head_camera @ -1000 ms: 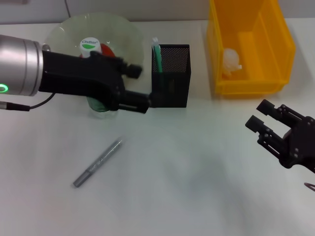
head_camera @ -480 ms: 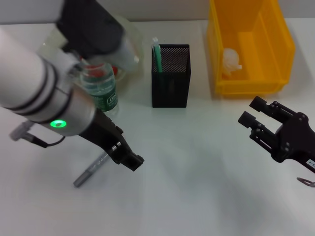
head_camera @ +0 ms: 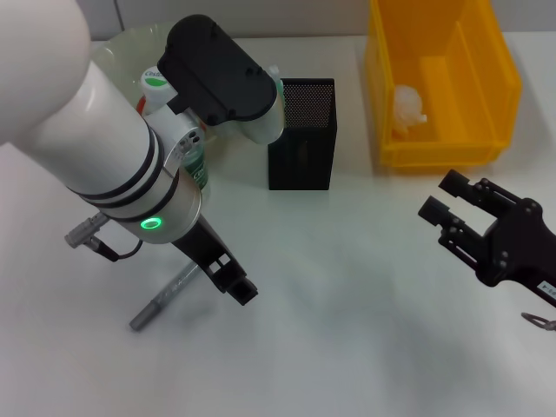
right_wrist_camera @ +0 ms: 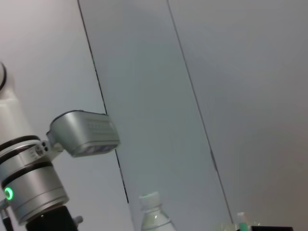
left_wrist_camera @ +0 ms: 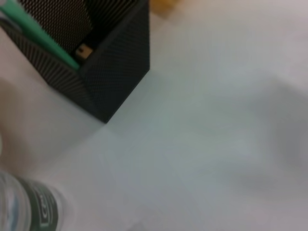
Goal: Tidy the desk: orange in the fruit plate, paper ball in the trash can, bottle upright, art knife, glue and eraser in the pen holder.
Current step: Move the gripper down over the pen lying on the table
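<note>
Silver-grey pen-like glue stick lies nearest on the plain white counter, beside the left hand (grip state unclear). Right hand hovers open and empty. Farther back: clear plastic bottle upright, black mesh pen holder containing mint-green knife, yellow bin.

**Left arm bent low, right pincer waiting**

The left arm crosses the left half of the head view, its white and black links folded, a green ring light on the wrist. The left pincer points down toward the tabletop; how its fingers stand cannot be made out. The right pincer hovers at the right edge, fingers spread apart.
</note>
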### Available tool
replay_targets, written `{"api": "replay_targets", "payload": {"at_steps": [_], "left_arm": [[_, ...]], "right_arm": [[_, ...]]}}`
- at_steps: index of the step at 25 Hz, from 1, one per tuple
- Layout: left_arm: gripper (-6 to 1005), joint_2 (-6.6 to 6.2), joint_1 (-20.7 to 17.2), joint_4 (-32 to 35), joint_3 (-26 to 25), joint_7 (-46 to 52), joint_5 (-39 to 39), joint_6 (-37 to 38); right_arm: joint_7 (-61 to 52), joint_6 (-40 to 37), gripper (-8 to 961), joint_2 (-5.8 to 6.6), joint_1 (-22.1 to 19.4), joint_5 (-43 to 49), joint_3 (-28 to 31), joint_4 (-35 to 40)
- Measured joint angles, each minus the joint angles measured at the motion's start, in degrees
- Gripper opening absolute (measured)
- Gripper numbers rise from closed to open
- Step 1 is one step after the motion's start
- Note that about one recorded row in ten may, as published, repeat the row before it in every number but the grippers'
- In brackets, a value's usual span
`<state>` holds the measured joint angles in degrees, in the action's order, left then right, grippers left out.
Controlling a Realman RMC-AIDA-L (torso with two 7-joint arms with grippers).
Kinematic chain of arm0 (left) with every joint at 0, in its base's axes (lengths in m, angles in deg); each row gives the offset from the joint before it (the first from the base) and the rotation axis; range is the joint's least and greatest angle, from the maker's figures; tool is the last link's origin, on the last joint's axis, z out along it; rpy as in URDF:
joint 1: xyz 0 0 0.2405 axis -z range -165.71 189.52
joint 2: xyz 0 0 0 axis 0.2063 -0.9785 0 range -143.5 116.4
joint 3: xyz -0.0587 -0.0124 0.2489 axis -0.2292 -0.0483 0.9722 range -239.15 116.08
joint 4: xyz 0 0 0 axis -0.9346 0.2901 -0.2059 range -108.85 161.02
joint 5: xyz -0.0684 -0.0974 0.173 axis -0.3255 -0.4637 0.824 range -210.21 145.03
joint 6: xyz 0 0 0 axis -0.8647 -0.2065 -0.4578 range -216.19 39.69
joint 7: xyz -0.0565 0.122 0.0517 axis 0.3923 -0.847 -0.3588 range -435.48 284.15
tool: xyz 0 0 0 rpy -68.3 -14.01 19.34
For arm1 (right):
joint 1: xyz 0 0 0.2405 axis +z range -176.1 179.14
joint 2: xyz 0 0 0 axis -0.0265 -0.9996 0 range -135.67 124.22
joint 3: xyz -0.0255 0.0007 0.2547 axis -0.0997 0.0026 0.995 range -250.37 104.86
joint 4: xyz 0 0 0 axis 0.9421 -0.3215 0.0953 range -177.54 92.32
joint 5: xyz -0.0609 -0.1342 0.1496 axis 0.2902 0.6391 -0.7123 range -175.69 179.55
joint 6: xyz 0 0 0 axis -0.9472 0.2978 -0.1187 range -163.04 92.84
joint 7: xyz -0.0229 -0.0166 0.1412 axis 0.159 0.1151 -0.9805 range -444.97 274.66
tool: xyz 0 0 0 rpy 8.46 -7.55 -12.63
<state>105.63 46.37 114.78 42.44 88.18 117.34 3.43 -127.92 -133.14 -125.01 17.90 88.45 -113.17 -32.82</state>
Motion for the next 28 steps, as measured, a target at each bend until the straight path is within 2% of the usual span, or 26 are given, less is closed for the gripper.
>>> {"api": "replay_targets", "payload": {"at_steps": [12, 28], "left_arm": [[722, 0.01, 1.08, -3.01, 0.06, 0.92, 1.93, -0.34], [697, 0.01, 3.75, -11.46, 0.22, -0.14, 3.99, -4.03]], "right_arm": [[1.19, 0.11, 497, 0.01, 1.06, 0.32, -1.26, 0.06], [1.29, 1.98, 497, -0.05, 2.52, 0.32, -1.24, -0.13]]}}
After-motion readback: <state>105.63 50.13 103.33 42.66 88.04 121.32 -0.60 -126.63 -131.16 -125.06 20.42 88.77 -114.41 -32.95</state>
